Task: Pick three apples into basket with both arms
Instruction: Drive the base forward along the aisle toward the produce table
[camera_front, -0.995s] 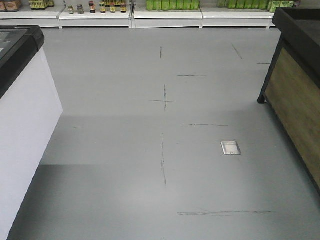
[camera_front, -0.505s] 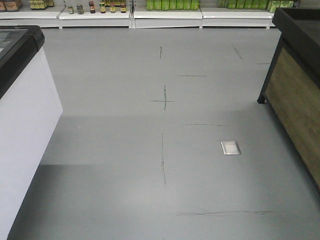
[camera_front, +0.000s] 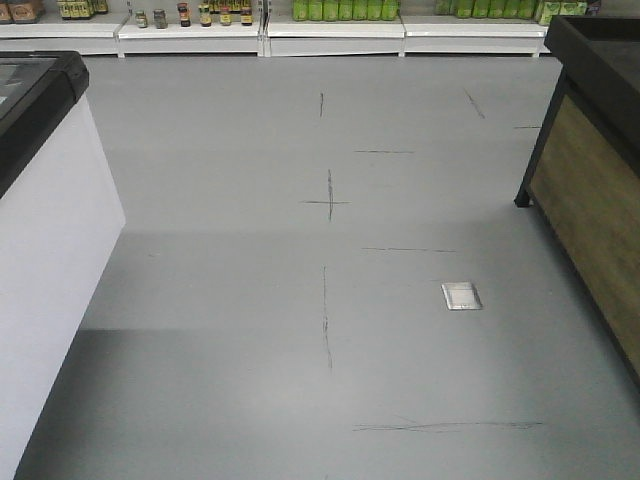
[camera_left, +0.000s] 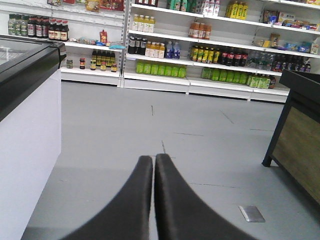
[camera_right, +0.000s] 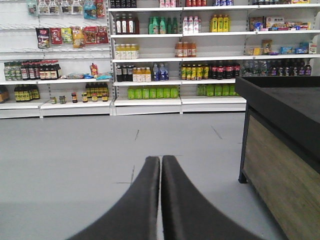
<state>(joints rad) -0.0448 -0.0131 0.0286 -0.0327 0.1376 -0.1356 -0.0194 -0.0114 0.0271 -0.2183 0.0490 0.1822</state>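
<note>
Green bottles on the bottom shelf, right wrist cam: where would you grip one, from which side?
Likely the body, from the front: the green bottles stand upright, packed side by side, so only the aisle side is free. An end bottle looks easiest. The right gripper is shut; open it first.

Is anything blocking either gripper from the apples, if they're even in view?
Cannot say: no apples or basket show in any view. Both shut, the left gripper and right gripper face open floor, between a white freezer and a dark counter.
</note>
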